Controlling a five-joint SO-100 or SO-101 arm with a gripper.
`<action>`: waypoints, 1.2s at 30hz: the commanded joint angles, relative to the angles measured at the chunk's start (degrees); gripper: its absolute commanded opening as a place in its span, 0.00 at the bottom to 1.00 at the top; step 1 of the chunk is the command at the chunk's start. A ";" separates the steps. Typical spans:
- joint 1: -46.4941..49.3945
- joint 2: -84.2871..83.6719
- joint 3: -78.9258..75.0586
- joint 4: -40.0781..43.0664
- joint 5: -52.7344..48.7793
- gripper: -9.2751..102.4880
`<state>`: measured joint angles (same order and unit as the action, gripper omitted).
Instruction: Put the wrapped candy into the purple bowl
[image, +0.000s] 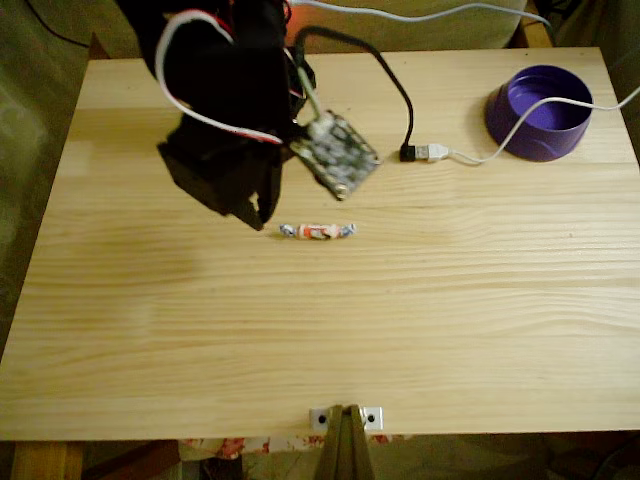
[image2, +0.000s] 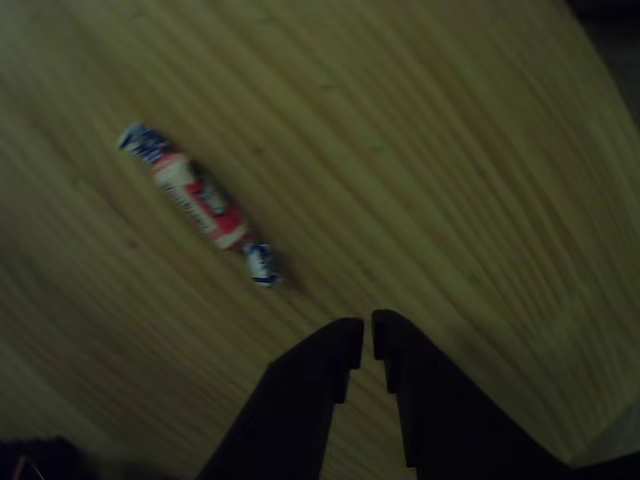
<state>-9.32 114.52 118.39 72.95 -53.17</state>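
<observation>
The end effector (image2: 366, 332), clenched and empty, hangs above the tabletop (image2: 450, 180); the candy (image2: 198, 201) lies diagonally up-left of its tips.

Bare wood surrounds the wrapped candy (image: 318, 231) on every side except its left in the fixed view, where the gripper (image: 262, 212) hangs close by, its fingers nearly together. Between candy and purple bowl (image: 539, 112) the table (image: 320, 330) lies open; a USB plug (image: 425, 152) and white cable (image: 500, 140) cross near the bowl, the cable draped over its rim.
</observation>
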 joint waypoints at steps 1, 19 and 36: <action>-2.90 -0.88 -3.78 -0.09 -2.02 0.13; -11.95 -5.89 2.55 -5.01 -9.32 0.31; -7.38 -13.54 2.29 -11.60 -14.68 0.31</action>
<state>-17.31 100.81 122.52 61.96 -67.68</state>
